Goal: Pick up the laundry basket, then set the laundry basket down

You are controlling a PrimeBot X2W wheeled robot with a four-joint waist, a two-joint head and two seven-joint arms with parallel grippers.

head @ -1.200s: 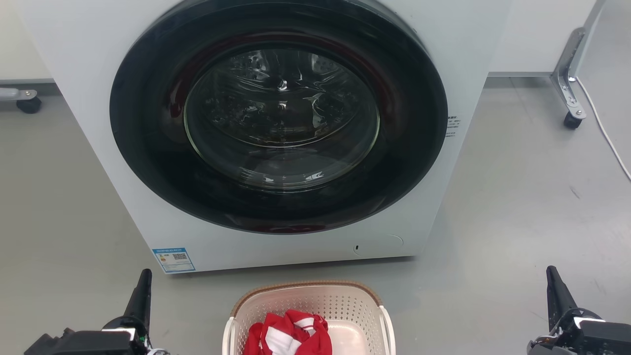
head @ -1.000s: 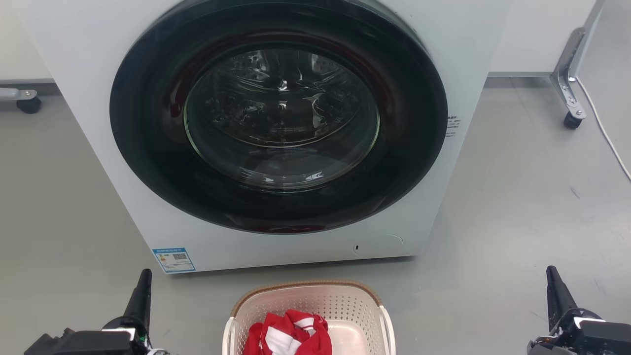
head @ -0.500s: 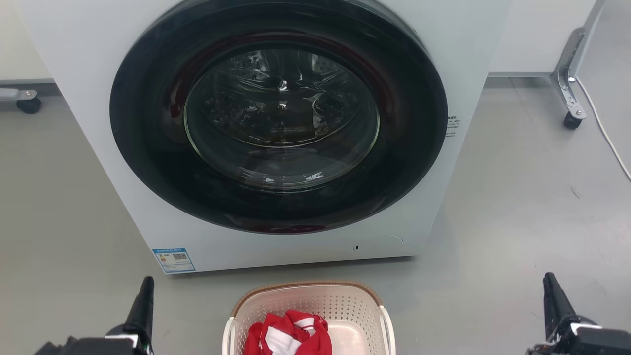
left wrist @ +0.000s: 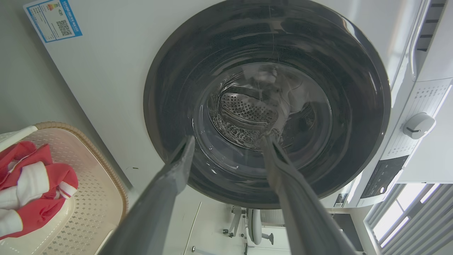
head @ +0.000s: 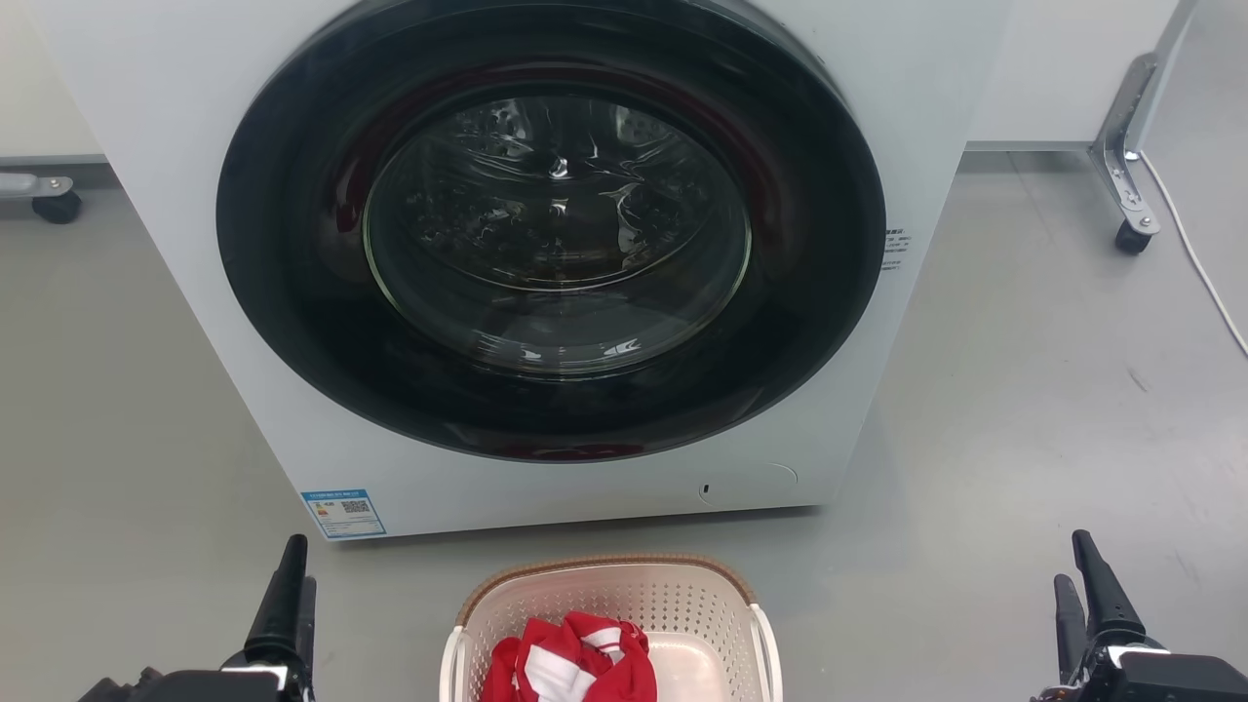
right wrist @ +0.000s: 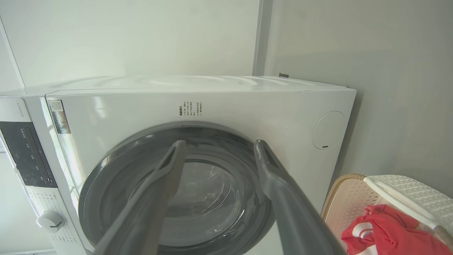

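The laundry basket stands on the grey floor at the bottom centre of the head view, just in front of the washing machine. It is cream and perforated, with a brown woven rim, and a red and white cloth lies in it. My left gripper is to the basket's left and my right gripper is far to its right. Both are open, empty and clear of it. In the left wrist view the left gripper points at the machine door, with the basket at the left edge. In the right wrist view the right gripper also faces the machine, and the basket sits at the lower right.
A white front-loading washing machine with a shut dark glass door stands close behind the basket. A metal frame leg on a caster and a white cable are at the right. Another caster is at the far left.
Both grippers have shifted slightly inward, and a second finger now shows beside the first on each. The basket and cloth have not moved.
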